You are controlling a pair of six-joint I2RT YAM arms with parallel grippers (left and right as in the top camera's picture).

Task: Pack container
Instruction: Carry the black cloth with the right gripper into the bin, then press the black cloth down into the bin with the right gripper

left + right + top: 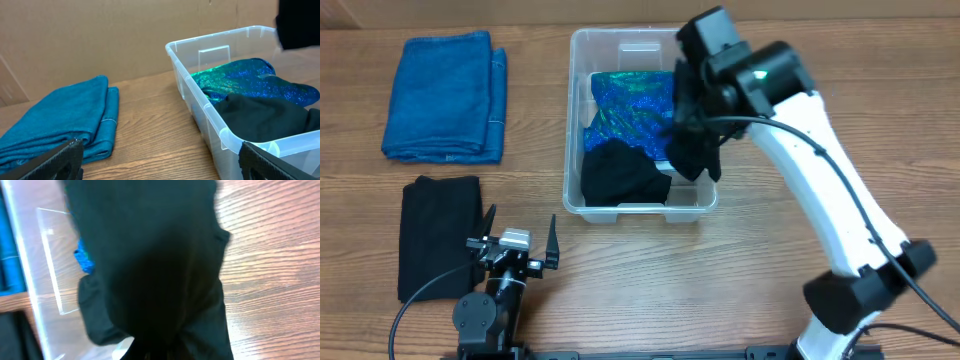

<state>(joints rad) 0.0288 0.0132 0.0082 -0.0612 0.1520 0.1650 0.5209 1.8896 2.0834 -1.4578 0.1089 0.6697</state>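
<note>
Wood-grain tabletop, plain brown backdrop behind it in the left wrist view.

Status: roughly halfway, my estimate.
- container (568,130) sits centre-top of the table, long axis running away from my base, between my two arms.
- Already inside: sparkly blue-green fabric (625,100) across the far and middle part, black cloth (620,178) bunched at the near end, partly overlapping it.
- right gripper (690,115) is over the container's right wall with a black garment (698,155) hanging from it. The garment hangs in the air, clear above the rim. My fingers are buried in the fabric and the right wrist view is about half black cloth, so I can't see the gap. Since the cloth hangs from it, I judge it clamped on the garment. Not yet dropped in.
- left gripper (518,232) is parked near my base, jaws spread wide, nothing between them.
- On the table to the left, well apart from the container: folded blue towel (445,97) at the far side, folded black cloth (440,235) just beside my left gripper. If both are meant to go in, that's two more after this one.

Container itself: clear plastic, rectangular, rounded corners, thick rolled rim, contents visible through the walls. It has a pale rectangular patch at the far end; can't tell if that's on the wall or the floor. It sits flat, no lid in view. Fill level is below the rim, so there's room left.
</note>
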